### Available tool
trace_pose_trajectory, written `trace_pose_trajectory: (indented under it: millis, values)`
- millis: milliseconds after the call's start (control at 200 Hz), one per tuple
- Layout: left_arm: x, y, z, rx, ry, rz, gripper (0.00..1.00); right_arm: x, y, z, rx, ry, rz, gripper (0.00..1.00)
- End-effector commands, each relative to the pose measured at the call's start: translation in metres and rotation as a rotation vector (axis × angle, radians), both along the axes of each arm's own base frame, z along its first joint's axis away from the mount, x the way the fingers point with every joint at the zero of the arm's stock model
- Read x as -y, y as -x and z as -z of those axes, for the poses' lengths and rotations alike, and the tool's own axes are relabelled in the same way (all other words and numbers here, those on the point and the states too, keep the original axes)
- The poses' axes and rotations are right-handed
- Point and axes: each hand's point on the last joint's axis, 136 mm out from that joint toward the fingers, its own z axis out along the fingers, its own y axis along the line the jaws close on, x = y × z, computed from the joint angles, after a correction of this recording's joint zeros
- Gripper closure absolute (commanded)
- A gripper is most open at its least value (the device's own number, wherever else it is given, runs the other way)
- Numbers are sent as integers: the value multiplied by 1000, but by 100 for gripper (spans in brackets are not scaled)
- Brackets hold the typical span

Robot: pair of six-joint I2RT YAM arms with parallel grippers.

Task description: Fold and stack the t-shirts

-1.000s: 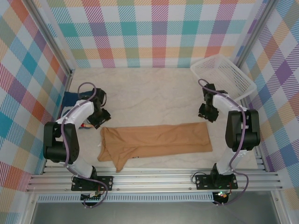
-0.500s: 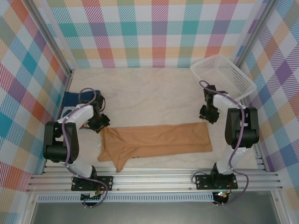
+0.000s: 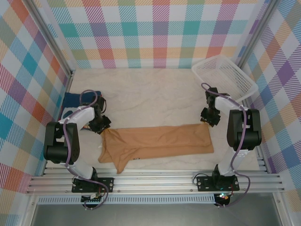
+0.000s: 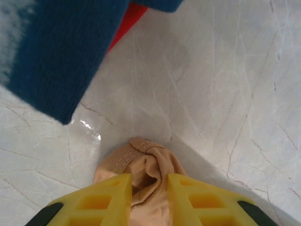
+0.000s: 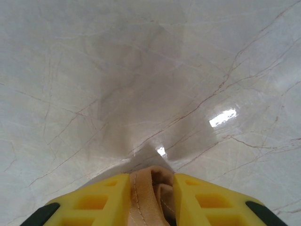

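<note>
Folded into a long strip, the tan-orange t-shirt (image 3: pixel 160 141) is lying on the marble-look table (image 3: pixel 150 99), nearer the arms than the white mesh basket (image 3: pixel 235 77) and to its left. The strip's long axis is running left to right, along the table's near edge. Its squared end is pointing toward the basket's side, while the rumpled end, with a loose flap trailing nearward, is pointing away from it. A small dark bit of print is showing at the near edge.

The right gripper (image 5: pixel 151 181) is clamping a stitched hem at the far corner of the end closest to the basket. The left gripper (image 4: pixel 149 181) is squeezing a bunched wad of cloth at the far corner of the end farthest from it.

The right bite is looking narrow, so a quick lift could pull the fabric free. The left wad may not be catching every layer, which risks the fold spilling open. Uneven raising would skew the strip. The navy t-shirt (image 3: pixel 74 100), lying farther still from the basket, is sitting close enough to the left gripper to snag.
</note>
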Motion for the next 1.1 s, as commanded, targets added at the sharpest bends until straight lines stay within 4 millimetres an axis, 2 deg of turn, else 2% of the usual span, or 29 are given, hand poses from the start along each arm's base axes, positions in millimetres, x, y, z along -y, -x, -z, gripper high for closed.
trace_pose_trajectory:
  millis: [0,125,255,300,545,850,1095]
  values:
    - [0,6,9,-28,7,-1,76,-1,6,-1,1,-19,32,73]
    - [0,6,12,-29,6,-1,85,0,0,-4,14,-11,29,78]
    - [-2,5,13,-36,-11,-1,100,1,-6,-6,26,-3,45,96]
    - [-5,3,11,-34,-29,-2,100,4,-7,-7,25,9,48,100]
    - [-32,-4,-8,-40,-183,-2,100,16,-17,-16,17,79,40,100]
    - [-40,-17,-15,-45,-228,7,100,31,-19,-15,-27,123,64,100]
    - [-41,-23,-15,-57,-237,10,100,33,-22,-12,-35,129,65,100]
